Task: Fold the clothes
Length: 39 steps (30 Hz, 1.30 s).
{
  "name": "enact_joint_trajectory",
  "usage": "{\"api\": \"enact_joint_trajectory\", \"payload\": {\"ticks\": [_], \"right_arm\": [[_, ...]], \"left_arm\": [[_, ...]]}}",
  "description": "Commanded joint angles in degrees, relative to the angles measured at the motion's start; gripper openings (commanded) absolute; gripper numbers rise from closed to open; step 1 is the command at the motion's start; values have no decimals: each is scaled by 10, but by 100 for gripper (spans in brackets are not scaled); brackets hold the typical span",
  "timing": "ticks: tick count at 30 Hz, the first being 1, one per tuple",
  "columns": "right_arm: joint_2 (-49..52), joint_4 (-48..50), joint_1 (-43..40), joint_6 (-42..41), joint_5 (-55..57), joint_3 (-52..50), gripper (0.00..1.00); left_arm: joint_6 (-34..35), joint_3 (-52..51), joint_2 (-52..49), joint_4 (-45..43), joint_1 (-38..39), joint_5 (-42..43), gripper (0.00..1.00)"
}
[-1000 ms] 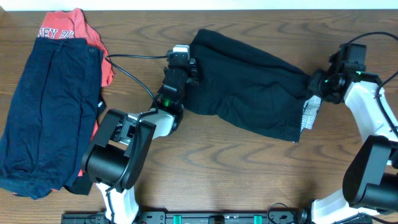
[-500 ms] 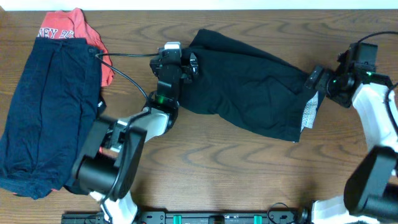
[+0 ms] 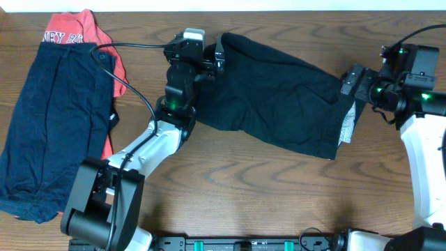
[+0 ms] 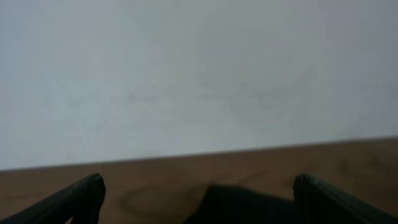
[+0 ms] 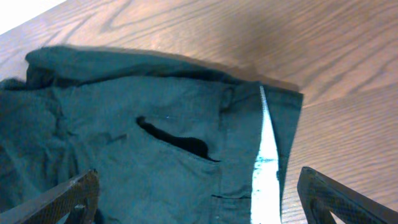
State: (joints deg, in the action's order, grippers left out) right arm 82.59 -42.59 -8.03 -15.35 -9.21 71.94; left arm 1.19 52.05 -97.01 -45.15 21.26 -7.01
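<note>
Black shorts [image 3: 279, 104] lie folded flat across the middle of the table; a white label [image 3: 346, 129] shows at their right end. My left gripper [image 3: 197, 56] hovers at the shorts' upper left corner, open and empty. In the left wrist view its fingers [image 4: 81, 199] stand wide apart, with a dark corner of the shorts [image 4: 249, 205] low between them. My right gripper [image 3: 367, 70] hangs open just past the right end. The right wrist view looks down on the shorts' pocket slit [image 5: 177, 140] and white label [image 5: 267, 168].
A navy garment [image 3: 56, 118] lies folded on a red shirt [image 3: 80, 31] at the far left. A black cable [image 3: 136, 87] loops from the left arm past that pile. A white wall [image 4: 199, 74] rises behind the table's far edge.
Both grippers have opened wide and let go of the black shorts. The left arm has moved toward the far edge and the right arm has risen.
</note>
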Motion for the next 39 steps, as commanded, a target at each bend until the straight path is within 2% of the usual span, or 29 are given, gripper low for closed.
{"api": "enact_joint_trajectory", "payload": {"ticks": [1,7,16,23,30,32,39], "right_arm": [[8,0,21,13,-3,5,99],[45,7,68,24,-1,5,99],[175,53,87,22,-14,5,99],[277,80,61,6,-14,5,99],[321,106,9,16,-13,5,99],[323,123,-9,48,-14,5,99],[329,214,-27,242,-1,5,99]], "left_arm": [[-14,10,-15,18,-1,16,98],[-14,10,0,64,-1,16,98],[-14,10,68,268,-1,17,98],[-15,10,68,310,-1,17,98],[-16,9,68,323,-1,16,98],[-16,9,68,323,-1,16,98],[-16,9,68,325,-1,16,98]]}}
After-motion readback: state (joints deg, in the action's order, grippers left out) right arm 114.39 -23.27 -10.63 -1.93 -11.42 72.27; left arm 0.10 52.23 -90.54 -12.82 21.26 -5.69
